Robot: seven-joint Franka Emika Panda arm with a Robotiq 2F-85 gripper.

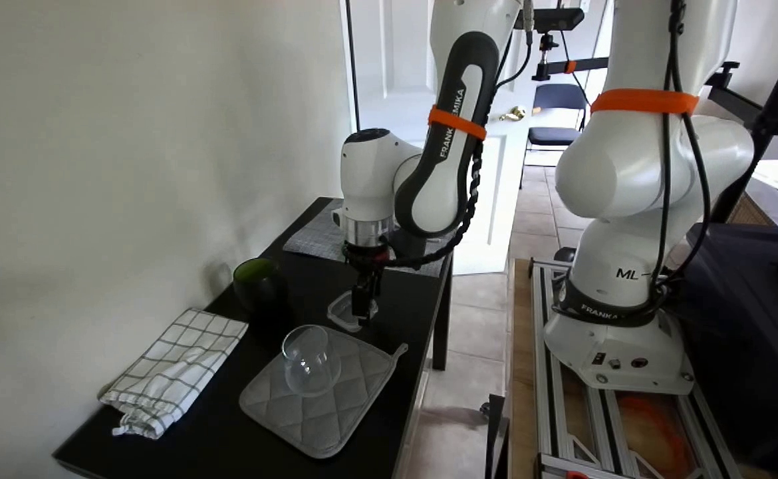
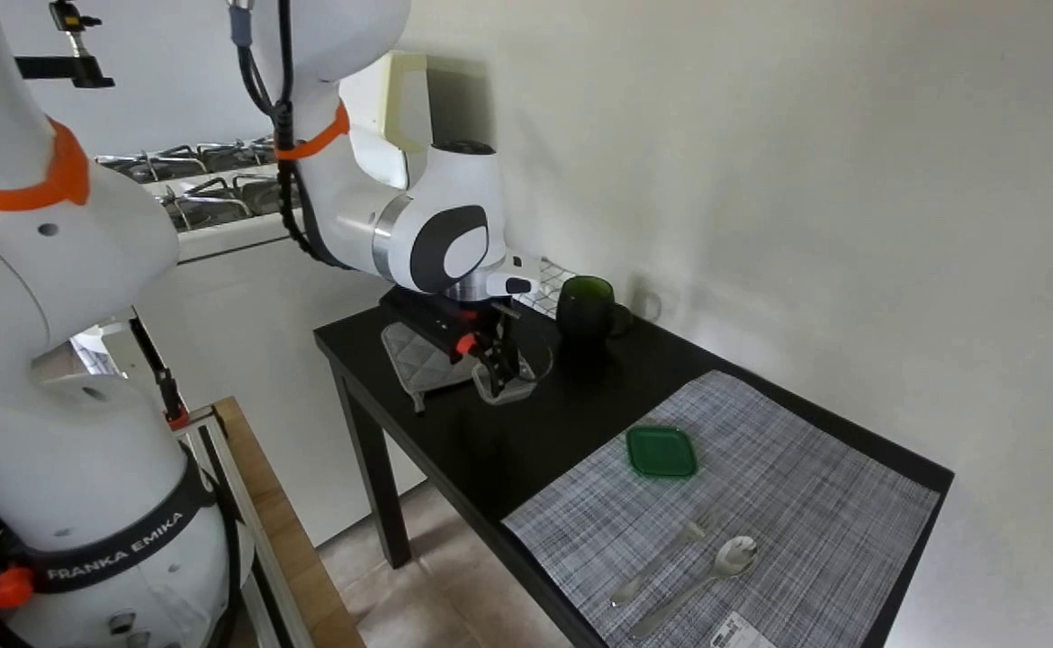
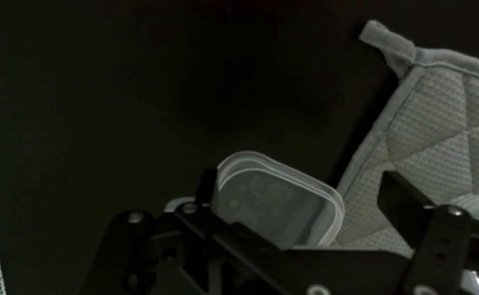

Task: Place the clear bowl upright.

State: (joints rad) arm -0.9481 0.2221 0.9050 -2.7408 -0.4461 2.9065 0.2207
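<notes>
While the tool (image 3: pixel 303 182) hangs, jaws spread, over the clear tub (image 3: pixel 274 207) on the bench (image 1: pixel 209 429), a grey pot holder (image 1: pixel 346 412) crowds the tub nearer me, bearing a round clear vessel (image 1: pixel 312 367); a green mug (image 1: pixel 261 289) stands left.

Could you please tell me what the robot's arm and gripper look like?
The arm is glossy white with rounded joints, dark panels, orange bands, black cables and a black base strip lettered FRANKA EMIKA. The gripper is black, with blocky fingers and small silvery screws.
</notes>
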